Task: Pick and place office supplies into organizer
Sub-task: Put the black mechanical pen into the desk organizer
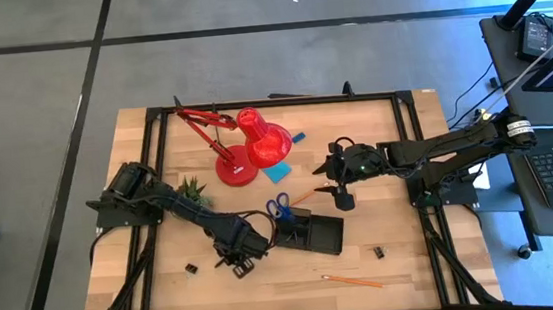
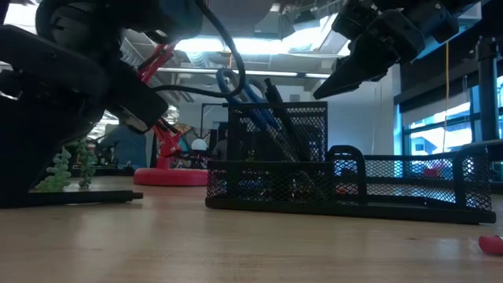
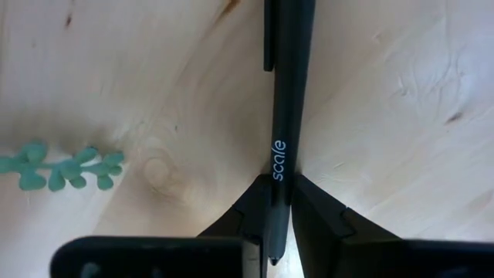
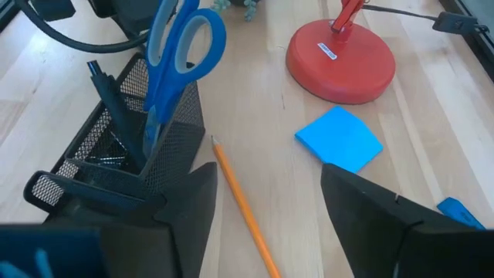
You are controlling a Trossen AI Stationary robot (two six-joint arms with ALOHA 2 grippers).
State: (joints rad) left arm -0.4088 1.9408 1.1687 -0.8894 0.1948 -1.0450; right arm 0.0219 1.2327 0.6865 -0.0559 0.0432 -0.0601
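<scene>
Low in the high view, left of centre, the left gripper (image 1: 238,266) is down at the bench (image 1: 376,146) with its fingers (image 3: 243,212) clamped on a black pen (image 3: 284,116) — the pen lies flat on the wood, just left of the organizer (image 1: 314,234). The black mesh organizer sits at lower centre, blue-handled scissors (image 4: 174,54) standing upright in its tall cup. The right gripper (image 1: 345,199) hovers right of centre above the organizer's far end, fingers (image 4: 193,205) apart and empty; an orange pencil (image 4: 243,205) lies between them on the bench, a blue note pad (image 4: 340,137) and the red lamp base (image 4: 341,60) beyond.
</scene>
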